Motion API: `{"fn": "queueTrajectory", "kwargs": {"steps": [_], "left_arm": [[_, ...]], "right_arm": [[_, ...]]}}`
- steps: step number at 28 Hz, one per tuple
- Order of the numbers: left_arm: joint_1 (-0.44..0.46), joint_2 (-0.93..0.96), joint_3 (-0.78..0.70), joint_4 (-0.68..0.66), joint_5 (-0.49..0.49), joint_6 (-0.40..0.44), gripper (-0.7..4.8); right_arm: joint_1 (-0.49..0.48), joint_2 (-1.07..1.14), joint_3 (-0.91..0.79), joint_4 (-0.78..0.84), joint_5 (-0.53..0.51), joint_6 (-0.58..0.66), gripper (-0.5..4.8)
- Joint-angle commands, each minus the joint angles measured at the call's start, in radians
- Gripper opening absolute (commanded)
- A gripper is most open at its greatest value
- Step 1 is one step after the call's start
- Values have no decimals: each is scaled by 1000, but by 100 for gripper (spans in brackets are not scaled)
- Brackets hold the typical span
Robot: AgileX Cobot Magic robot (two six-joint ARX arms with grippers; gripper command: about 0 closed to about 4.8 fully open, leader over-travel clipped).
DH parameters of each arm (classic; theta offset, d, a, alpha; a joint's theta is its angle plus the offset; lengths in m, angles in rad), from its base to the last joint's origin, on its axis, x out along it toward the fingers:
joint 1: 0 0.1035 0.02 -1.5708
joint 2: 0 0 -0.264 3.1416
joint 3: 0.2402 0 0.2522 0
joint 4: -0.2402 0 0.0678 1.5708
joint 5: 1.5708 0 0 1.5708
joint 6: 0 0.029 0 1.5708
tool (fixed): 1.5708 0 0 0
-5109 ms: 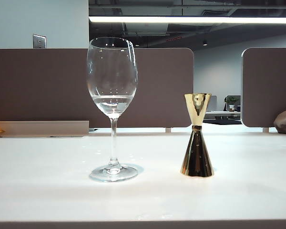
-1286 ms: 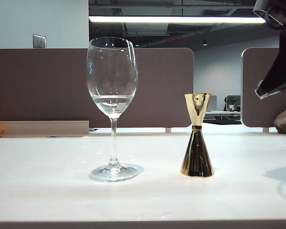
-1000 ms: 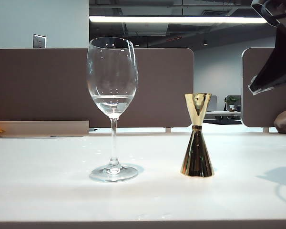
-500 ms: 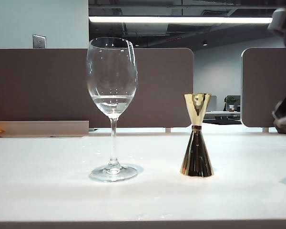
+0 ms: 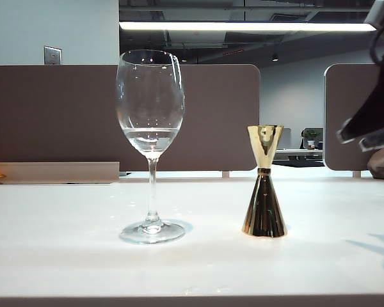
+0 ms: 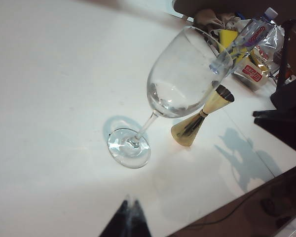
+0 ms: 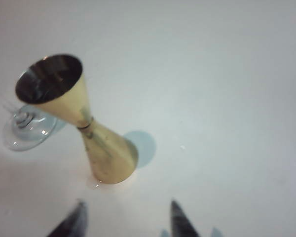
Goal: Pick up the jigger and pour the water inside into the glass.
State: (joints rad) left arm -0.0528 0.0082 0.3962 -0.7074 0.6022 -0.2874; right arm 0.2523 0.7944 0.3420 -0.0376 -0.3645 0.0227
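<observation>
- White, smooth tabletop [image 5: 64, 249] fills the exterior view, with brown office partitions and a ceiling strip light behind it.
- On this surface stands the shiny gold metal jigger [image 5: 265, 181], a double-cone hourglass measure resting upright on its taller, darker cone with the short cup uppermost.
- Well apart from it, on the left side of the exterior view, stands the tall clear stemmed wine glass [image 5: 151, 144], upright on its round foot, with a little clear water [image 5: 152, 133] already showing as a level line low in the bowl.
- The right gripper [image 7: 128, 217] hangs above and to the side of the jigger; in the right wrist view its two dark fingertips are spread with a clear gap and nothing between them.
- In the exterior view only part of the right arm shows, at the right edge, clear of the jigger.
- My reading: the step in hand is the approach for the pick; the jigger is untouched and no pour has begun.
- The next move calls for bringing the spread jaws down around the narrow waist or the lower cone, closing squarely, and keeping the cup level so nothing spills.
- The left gripper [image 6: 127, 222] sits near the glass's foot, on the side away from the jigger, not touching it; only a dark tip shows at the frame edge, and it is shut on nothing.
- Whether the jigger's upper cup holds water cannot be made out: its mouth looks dark and reflective.
- Clutter beyond the table in the left wrist view, a bottle and packets, is too jumbled to sort.
</observation>
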Motion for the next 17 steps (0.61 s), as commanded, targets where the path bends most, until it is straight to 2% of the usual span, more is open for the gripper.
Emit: {"fn": "queueTrajectory", "kwargs": {"steps": [1, 12, 17], "left_arm": [[1, 1, 3, 13, 3, 0, -2], [1, 1, 3, 13, 3, 0, -2], [1, 1, 3, 13, 3, 0, -3]], "right_arm": [[33, 50, 3, 60, -12, 4, 253], [148, 212, 3, 263, -3, 4, 258], [168, 272, 5, 330, 0, 4, 275]]}}
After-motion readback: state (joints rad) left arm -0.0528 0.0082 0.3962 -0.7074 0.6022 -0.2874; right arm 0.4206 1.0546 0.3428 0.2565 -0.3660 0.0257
